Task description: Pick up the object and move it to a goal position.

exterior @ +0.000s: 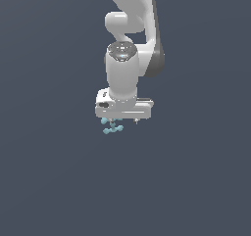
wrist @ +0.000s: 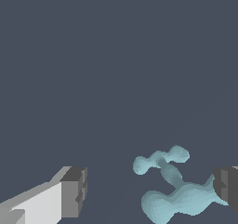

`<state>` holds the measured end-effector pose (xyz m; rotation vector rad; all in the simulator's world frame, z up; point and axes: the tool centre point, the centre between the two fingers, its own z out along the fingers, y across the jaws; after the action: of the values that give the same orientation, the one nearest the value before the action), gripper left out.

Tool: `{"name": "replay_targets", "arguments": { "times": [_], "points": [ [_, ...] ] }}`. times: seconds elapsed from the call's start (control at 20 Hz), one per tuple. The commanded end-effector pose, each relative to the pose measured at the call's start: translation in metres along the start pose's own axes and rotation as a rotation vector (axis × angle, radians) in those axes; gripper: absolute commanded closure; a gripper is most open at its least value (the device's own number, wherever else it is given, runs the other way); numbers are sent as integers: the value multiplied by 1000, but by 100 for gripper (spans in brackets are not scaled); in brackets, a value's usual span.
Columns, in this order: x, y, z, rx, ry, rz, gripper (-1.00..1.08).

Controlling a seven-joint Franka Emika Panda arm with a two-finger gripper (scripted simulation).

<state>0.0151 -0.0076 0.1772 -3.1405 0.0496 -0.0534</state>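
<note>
Pincer (wrist: 151,190) is spread wide around the cyan object (wrist: 173,188), which sits off-centre, right against one fingertip (wrist: 227,187) and well clear of the other. Risk: closing from here shoves the knobby piece sideways or pinches only a rod end, so it slips or twists out.

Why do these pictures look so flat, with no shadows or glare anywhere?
Exterior view: even light, no cast shadow under the gripper or the pale cyan object. Wrist view: blocky, faceted edges on the fingers, nothing blurred, only soft shading on the object.
</note>
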Motion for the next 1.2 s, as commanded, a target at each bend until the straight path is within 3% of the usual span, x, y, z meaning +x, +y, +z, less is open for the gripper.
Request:
{"name": "replay_targets", "arguments": {
  "times": [0.0,0.7,1.15],
  "points": [
    [0,0,0,0,0,0,-92],
    [1,7,-12,12,3,-11,-92],
    [-2,10,-8,11,-1,83,-92]
  ]
}}
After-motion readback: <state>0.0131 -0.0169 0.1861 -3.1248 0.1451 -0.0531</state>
